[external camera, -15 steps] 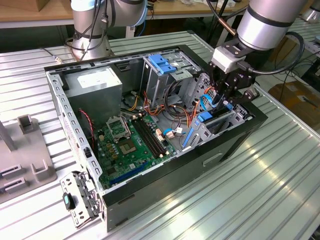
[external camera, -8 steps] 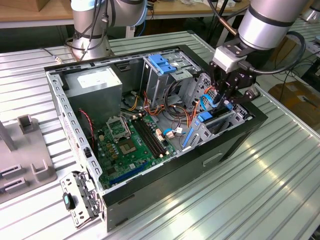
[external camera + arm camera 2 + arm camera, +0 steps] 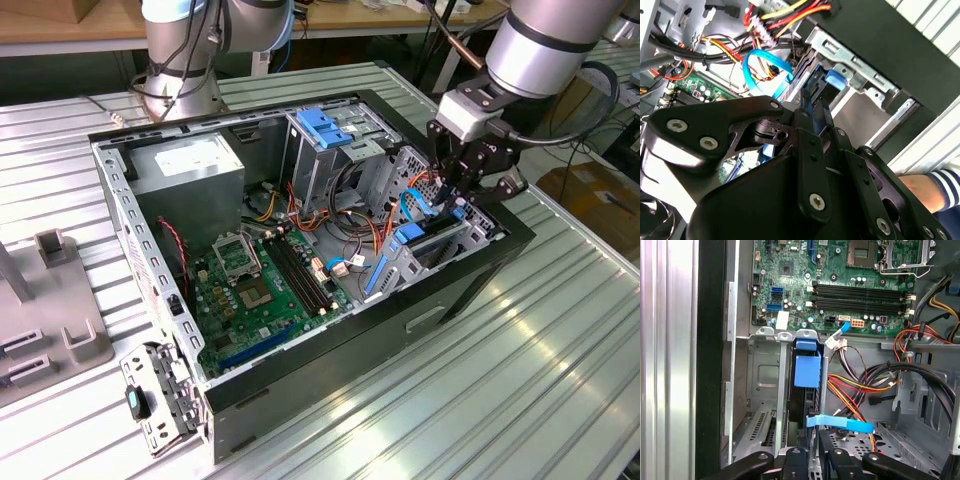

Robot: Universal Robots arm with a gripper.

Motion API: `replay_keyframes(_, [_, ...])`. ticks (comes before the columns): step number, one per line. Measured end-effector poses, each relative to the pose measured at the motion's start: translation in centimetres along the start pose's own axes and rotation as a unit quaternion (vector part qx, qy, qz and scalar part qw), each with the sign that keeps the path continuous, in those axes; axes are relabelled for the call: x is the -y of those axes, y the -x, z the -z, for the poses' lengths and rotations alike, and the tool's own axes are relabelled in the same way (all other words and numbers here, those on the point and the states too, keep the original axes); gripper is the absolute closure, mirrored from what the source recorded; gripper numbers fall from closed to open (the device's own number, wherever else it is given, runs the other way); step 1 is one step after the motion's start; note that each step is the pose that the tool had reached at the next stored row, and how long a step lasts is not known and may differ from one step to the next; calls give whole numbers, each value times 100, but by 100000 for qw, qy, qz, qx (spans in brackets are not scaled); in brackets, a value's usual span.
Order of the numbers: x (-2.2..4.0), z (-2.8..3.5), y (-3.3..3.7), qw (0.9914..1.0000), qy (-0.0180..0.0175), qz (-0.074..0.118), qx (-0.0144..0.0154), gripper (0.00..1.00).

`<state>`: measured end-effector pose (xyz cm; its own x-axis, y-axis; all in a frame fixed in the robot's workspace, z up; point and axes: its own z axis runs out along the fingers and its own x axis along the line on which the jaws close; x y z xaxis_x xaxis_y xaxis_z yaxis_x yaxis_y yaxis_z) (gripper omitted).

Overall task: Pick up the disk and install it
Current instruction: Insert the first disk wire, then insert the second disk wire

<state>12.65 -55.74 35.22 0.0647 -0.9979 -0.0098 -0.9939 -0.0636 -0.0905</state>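
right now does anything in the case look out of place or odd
Yes: a person's hand in a striped sleeve shows beside the case, close to the gripper working at the drive cage. Inside, loose cables sprawl across the bay. The side latch panel hangs open at the corner.

The counter [image 3: 560,330] is ribbed bare metal with a dull sheen, and the case [image 3: 480,270] on it has matt black outer walls and unpainted grey sheet-metal inside. The disk [image 3: 807,367] shows smooth blue plastic on its frame, seated in a galvanised-looking metal bay [image 3: 765,390], beside the green lacquered board [image 3: 255,295] and glossy red, yellow and black cables [image 3: 850,385]. The gripper [image 3: 812,120] is matt black plastic or metal with bright steel screws; a blue-and-white striped cloth sleeve [image 3: 945,187] shows in the second wrist view.
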Motion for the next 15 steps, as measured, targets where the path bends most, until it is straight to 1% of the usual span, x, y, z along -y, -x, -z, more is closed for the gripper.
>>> replay_keyframes(1, [18,-2,-1,100000,1,0,0,76])
replay_keyframes(2, [92,-9,-6,100000,0,0,0,76])
replay_keyframes(3, [106,-10,-7,100000,0,-1,0,76])
replay_keyframes(6, [124,-12,-8,100000,0,1,1,76])
replay_keyframes(15, [125,-12,-8,100000,1,-3,-2,76])
